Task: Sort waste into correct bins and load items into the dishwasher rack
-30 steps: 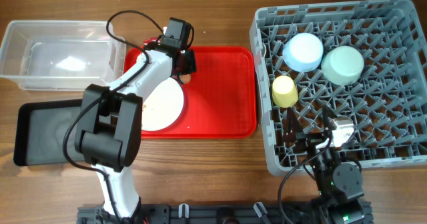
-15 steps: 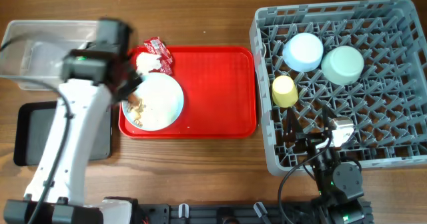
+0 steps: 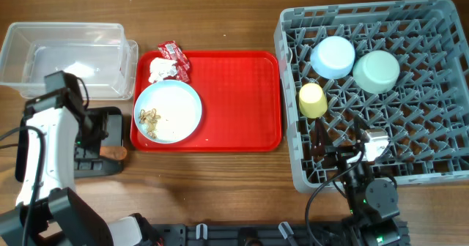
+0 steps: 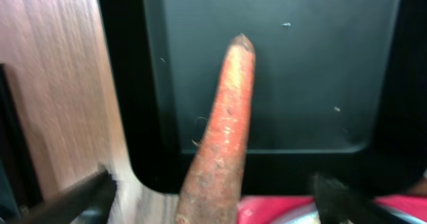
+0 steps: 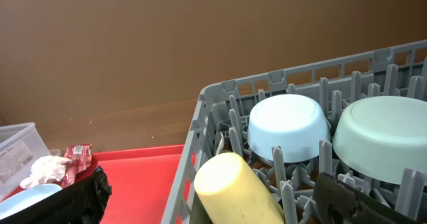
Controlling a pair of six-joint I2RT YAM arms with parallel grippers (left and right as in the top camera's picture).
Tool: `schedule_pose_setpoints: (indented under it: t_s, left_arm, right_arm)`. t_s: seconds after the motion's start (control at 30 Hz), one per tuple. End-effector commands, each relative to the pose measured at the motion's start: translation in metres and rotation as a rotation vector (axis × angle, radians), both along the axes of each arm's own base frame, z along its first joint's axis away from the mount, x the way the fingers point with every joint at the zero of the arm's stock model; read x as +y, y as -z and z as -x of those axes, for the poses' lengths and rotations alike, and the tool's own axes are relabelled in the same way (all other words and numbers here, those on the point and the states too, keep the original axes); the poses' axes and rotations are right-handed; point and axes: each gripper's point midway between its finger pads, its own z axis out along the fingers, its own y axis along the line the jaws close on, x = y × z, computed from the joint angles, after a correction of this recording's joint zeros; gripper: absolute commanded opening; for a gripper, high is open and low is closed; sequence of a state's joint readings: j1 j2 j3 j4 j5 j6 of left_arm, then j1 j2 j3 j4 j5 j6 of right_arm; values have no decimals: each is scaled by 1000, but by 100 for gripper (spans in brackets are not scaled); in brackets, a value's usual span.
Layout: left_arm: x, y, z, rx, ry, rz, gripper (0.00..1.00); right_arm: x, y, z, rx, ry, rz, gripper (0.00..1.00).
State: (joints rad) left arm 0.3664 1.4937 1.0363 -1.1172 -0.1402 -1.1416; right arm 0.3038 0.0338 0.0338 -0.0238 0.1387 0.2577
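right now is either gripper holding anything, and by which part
Nothing looks gripped. The left gripper is open, fingers clear of the carrot piece over the black tray; the right gripper is open, empty.

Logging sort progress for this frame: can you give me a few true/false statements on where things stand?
1. The yellow cup is in the dishwasher rack. True.
2. The plate is in the rack. False: it sits on the red tray, with crumbs on it.
3. The carrot is over the black tray. True.
4. The tissue is in the clear tub. False: it is on the red tray.
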Motion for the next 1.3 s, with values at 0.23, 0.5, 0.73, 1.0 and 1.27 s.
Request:
schedule_pose_setpoints:
  t_s: [0.23, 0.5, 0.73, 1.0, 1.27]
  left_arm:
    - [-120, -97, -163, -560, 1013, -103, 87]
    - [-159, -13, -234, -437, 1224, -335, 92]
    - [-149, 32, -234, -350, 1215, -298, 61]
    - [-157, -41, -241, -481, 1213, -312, 4]
    - [-136, -70, -239, -516, 1152, -333, 4]
  right_arm:
    - [0, 3, 0, 4, -1, -6, 100]
    - [0, 3, 0, 4, -1, -6, 100]
    - [0, 3, 0, 4, -1, -6, 100]
    - [0, 3, 0, 4, -1, -7, 100]
    - [0, 3, 0, 4, -1, -7, 100]
